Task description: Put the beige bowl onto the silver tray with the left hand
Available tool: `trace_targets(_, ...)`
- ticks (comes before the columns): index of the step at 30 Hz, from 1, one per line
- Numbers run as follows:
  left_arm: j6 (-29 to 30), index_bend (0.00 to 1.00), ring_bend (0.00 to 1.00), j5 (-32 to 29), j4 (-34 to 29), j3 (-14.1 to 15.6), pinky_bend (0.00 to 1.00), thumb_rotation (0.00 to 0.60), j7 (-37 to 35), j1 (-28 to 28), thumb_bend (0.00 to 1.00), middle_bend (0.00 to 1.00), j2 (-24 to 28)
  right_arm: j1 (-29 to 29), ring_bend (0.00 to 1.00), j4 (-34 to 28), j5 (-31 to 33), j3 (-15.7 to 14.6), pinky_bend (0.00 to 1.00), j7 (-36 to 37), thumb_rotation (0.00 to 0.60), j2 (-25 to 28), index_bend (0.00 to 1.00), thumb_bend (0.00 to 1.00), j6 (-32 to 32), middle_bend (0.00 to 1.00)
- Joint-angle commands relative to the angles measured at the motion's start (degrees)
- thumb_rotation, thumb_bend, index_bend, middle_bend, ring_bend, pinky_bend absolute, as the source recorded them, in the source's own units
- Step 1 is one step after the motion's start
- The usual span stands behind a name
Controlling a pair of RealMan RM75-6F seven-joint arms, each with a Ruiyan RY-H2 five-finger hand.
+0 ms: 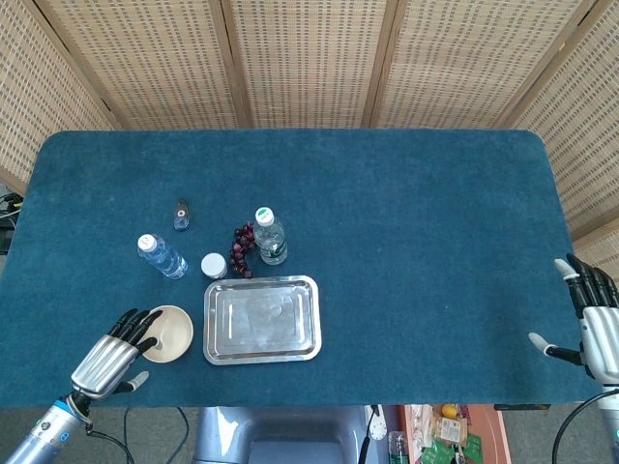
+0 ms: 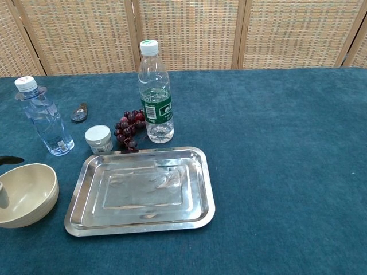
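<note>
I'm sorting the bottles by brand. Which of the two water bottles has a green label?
The taller water bottle standing just behind the silver tray, next to the grapes. The shorter bottle at the far left shows no green, only a clear body and white cap.

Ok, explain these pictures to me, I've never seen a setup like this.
A two-armed robot with finger hands sits at a blue table. One picture looks down from its head, the other forward from its chest. The left hand reaches the beige bowl without yet gripping it; the right hand waits open at the far edge. Beside the bowl lies an empty silver tray. Behind it stand two water bottles, a small white jar, dark grapes and a small dark object. Nothing is held.
</note>
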Motion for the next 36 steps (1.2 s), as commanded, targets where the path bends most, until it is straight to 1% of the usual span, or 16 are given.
trace_targets(1, -1.17, 0.41, 0.0, -0.85, 0.65, -0.07, 0.0, 0.6, 1.18, -0.58, 0.38, 0.0, -1.15, 0.02, 0.0, 0.05, 0.01, -0.02, 0.0, 0.07, 0.6, 0.01, 0.02, 0.0, -0.07, 0.0)
trace_targets(8, -2.61, 0.49, 0.0, -3.38, 0.72, -1.66, 0.0, 0.6, 3.4, -1.75, 0.42, 0.0, -2.81, 0.16, 0.0, 0.19, 0.38, 0.08, 0.0, 0.2, 0.6, 0.0, 0.02, 0.0, -0.46, 0.0)
trace_targets(10, -3.48, 0.53, 0.0, -4.33, 0.45, -1.98, 0.0, 0.6, 4.48, -2.15, 0.43, 0.0, -2.94, 0.24, 0.0, 0.2, 0.43, 0.09, 0.0, 0.18, 0.6, -0.03, 0.02, 0.0, -0.62, 0.0)
trace_targets(13, -4.27, 0.59, 0.0, -5.49, -0.21, -2.33, 0.0, 0.6, 5.68, -2.58, 0.44, 0.0, -2.95, 0.37, 0.0, 0.26, 0.57, 0.11, 0.0, 0.06, 0.6, -0.15, 0.02, 0.0, -0.87, 0.0)
trace_targets(16, -4.12, 0.62, 0.0, -5.82, -1.01, -2.39, 0.0, 0.6, 6.21, -2.74, 0.44, 0.0, -2.57, 0.44, 0.0, 0.29, 0.73, 0.15, 0.0, -0.05, 0.6, -0.22, 0.02, 0.0, -1.02, 0.0)
trace_targets(20, -1.98, 0.62, 0.0, -4.85, -2.45, -2.24, 0.0, 0.6, 5.57, -2.57, 0.44, 0.0, -1.35, 0.45, 0.0, 0.26, 0.73, 0.13, 0.0, -0.25, 0.6, -0.31, 0.02, 0.0, -1.02, 0.0)
trace_targets(25, 2.88, 0.64, 0.0, -2.21, -6.39, -2.15, 0.0, 0.6, 3.82, -2.07, 0.44, 0.0, 2.24, 0.42, 0.0, 0.17, 0.62, 0.07, 0.0, -0.32, 0.6, -0.36, 0.02, 0.0, -0.96, 0.0)
trace_targets(29, 4.56, 0.64, 0.0, -0.97, -9.71, -3.0, 0.0, 0.6, 4.41, -2.69, 0.44, 0.0, 4.53, 0.42, 0.0, 0.14, 0.61, 0.06, 0.0, -0.33, 0.6, -0.36, 0.02, 0.0, -0.97, 0.0)
trace_targets(32, 3.82, 0.64, 0.0, -1.11, -13.03, -4.72, 0.0, 0.6, 6.7, -4.28, 0.44, 0.0, 5.14, 0.42, 0.0, 0.17, 0.67, 0.1, 0.0, -0.26, 0.6, -0.34, 0.02, 0.0, -0.96, 0.0)
trace_targets(36, -0.22, 0.64, 0.0, -2.05, -15.11, -6.51, 0.0, 0.6, 10.92, -7.24, 0.44, 0.0, 3.25, 0.56, 0.0, 0.21, 0.85, 0.18, 0.0, -0.23, 0.6, -0.36, 0.02, 0.0, -1.22, 0.0)
